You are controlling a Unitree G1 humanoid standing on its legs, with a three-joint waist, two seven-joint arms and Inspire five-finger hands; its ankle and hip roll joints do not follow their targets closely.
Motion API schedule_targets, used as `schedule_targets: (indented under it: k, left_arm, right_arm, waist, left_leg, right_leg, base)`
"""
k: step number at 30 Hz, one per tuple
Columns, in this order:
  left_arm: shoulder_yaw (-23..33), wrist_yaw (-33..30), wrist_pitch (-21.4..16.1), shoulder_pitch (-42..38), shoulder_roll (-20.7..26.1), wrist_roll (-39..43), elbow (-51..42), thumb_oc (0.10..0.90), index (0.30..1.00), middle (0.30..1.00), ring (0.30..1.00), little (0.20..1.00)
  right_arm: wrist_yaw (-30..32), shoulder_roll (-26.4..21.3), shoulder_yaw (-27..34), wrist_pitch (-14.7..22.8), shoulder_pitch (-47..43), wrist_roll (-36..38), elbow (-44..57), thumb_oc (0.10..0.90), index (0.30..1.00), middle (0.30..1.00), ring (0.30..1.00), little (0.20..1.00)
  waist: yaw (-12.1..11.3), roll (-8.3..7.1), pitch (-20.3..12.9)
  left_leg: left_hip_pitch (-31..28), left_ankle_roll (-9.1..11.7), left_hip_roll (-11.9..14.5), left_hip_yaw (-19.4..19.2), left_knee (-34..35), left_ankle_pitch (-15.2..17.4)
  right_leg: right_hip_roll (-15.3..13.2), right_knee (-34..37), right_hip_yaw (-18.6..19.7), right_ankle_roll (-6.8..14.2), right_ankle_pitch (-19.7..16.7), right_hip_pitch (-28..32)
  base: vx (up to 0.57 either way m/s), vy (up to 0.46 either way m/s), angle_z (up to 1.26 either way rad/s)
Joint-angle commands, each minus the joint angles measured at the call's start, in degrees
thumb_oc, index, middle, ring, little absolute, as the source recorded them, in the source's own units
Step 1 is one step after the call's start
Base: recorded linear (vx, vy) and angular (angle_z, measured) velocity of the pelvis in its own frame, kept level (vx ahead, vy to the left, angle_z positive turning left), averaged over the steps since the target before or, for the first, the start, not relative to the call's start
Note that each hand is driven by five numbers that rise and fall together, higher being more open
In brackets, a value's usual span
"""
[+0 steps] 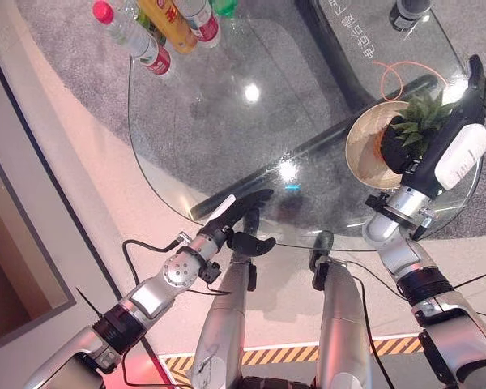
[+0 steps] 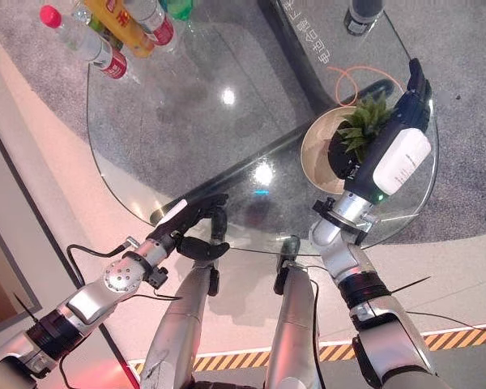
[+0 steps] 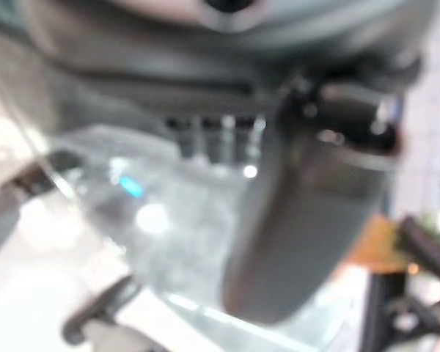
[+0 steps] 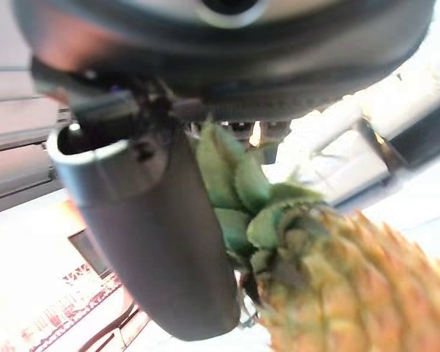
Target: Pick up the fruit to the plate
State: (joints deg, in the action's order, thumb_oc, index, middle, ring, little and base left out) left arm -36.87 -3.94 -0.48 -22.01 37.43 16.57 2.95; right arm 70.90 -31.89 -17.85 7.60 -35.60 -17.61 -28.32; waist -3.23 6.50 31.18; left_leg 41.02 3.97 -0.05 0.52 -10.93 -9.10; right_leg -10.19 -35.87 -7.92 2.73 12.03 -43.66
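Plate (image 1: 364,154) on table (image 1: 227,121) at right; pineapple (image 1: 413,126) over plate; bottles (image 1: 158,28) at far left edge.

Non-task items on glass table (image 1: 227,130)

Group of bottles (image 1: 158,28) standing at far left edge of table, one with red cap; orange cable (image 1: 405,73) looped at far right, near a dark cylindrical object (image 1: 409,12).

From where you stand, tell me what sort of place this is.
Probably a showroom or demo floor rather than a home. A rounded glass table stands on grey carpet, drink bottles are grouped at its far edge, and striped hazard tape marks the floor. The right hand is by a pineapple over a plate.
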Motion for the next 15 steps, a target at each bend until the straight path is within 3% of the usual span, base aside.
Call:
schedule_targets:
  k: [1, 10, 15]
  left_arm:
    - [2.61, 1.06, -4.98, 1.34, 1.8, -1.85, -8.71, 0.8, 0.9, 0.9, 0.9, 0.9]
    - [3.73, 1.78, -5.15, 2.83, 2.27, -1.89, -9.65, 0.8, 0.9, 0.9, 0.9, 0.9]
    - [4.56, 2.13, -5.47, 3.34, 3.07, -1.62, -9.96, 0.8, 0.9, 0.9, 0.9, 0.9]
  right_arm:
    - [5.91, -5.54, 3.53, -0.79, -2.21, -5.28, 7.81, 0.8, 0.9, 0.9, 0.9, 0.9]
    - [0.5, -7.93, 0.85, -7.01, -0.56, -10.25, 10.7, 0.8, 0.9, 0.9, 0.9, 0.9]
    - [-3.09, -9.61, -0.68, -5.89, 0.15, -11.43, 13.16, 0.8, 0.9, 0.9, 0.9, 0.9]
  waist:
    - [0.07, -2.52, -1.38]
    - [-0.11, -3.29, -1.38]
    - [-0.15, -3.85, -1.38]
  left_leg:
    - [-2.72, -3.39, -3.5, -4.09, -11.22, 11.58]
    - [-3.97, -3.41, -3.34, -3.74, -11.34, 12.03]
    - [-3.86, -3.39, -3.32, -3.57, -11.31, 11.59]
  right_leg:
    - [2.69, 14.96, -4.12, 2.5, -13.55, 5.32]
    - [3.02, 15.09, -4.42, 2.6, -12.79, 7.01]
    - [2.98, 15.14, -4.7, 2.65, -12.95, 7.1]
  base:
    - [0.0, 0.0, 0.0]
    - [0.0, 0.0, 0.0]
    - [0.0, -0.007, 0.03]
